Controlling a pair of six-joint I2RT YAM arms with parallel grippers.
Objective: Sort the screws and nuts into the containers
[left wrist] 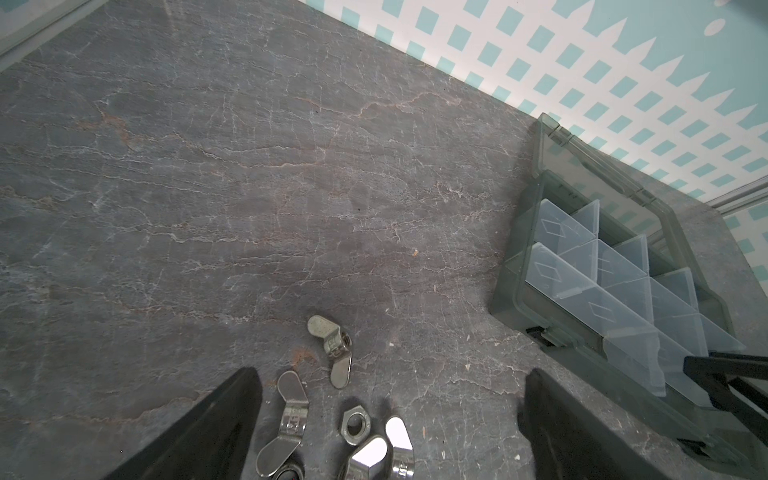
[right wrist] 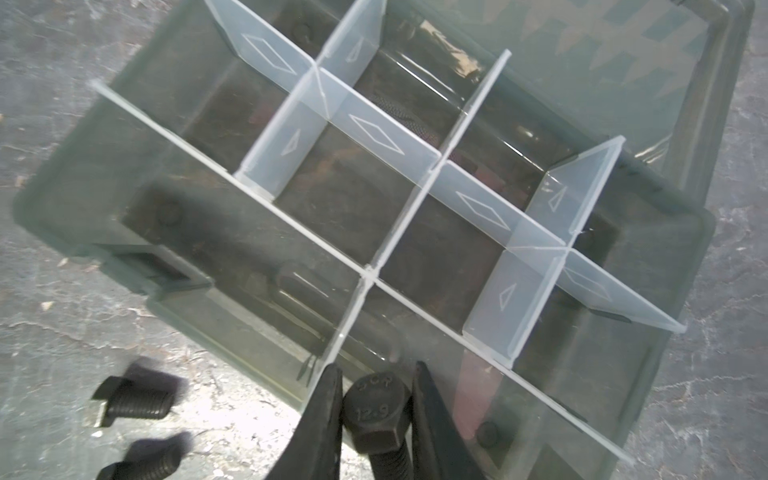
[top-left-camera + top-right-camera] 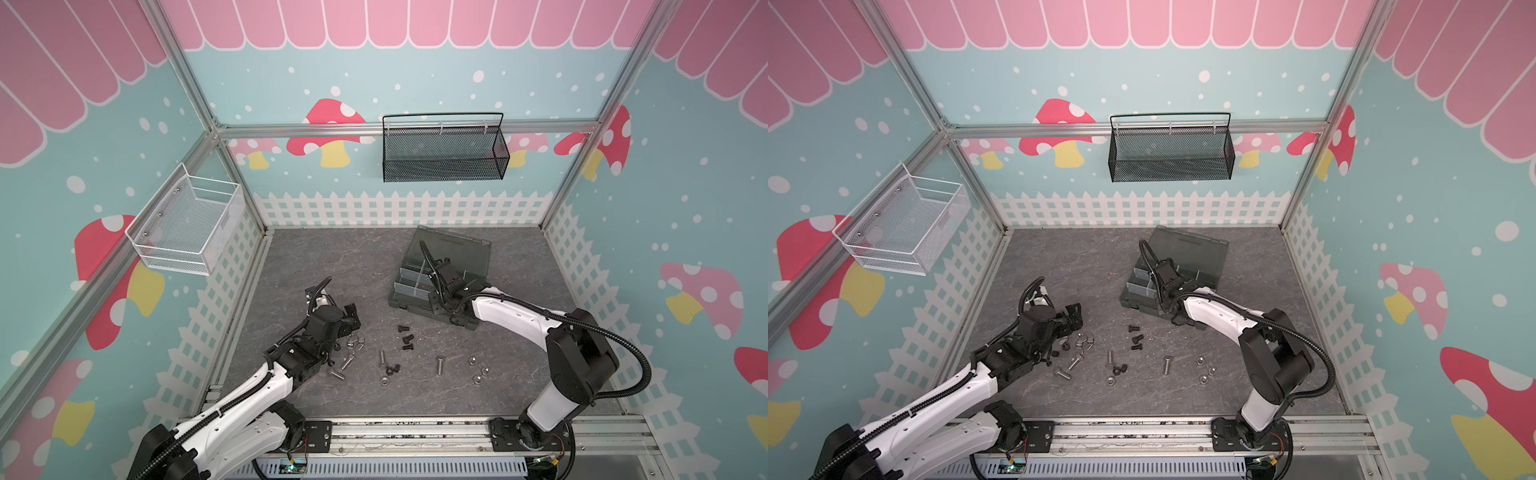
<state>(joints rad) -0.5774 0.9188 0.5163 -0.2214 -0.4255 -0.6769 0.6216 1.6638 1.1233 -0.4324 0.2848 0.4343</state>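
The only writing I can read stands on the hex head of the black screw (image 2: 376, 409) pinched between my right fingers (image 2: 326, 419). The number 12.9 is stamped there, and above it runs a curved row of letters too faint for me to make out.

The translucent dividers (image 2: 374, 133) of the containers (image 2: 83, 174) bear raised signs: outlined diamonds on the long wall and small triangles on the short cross walls.

The silver wing nuts (image 1: 293, 419), seen from my left wrist, carry a stamp at the hub, but it is too blurred to read.
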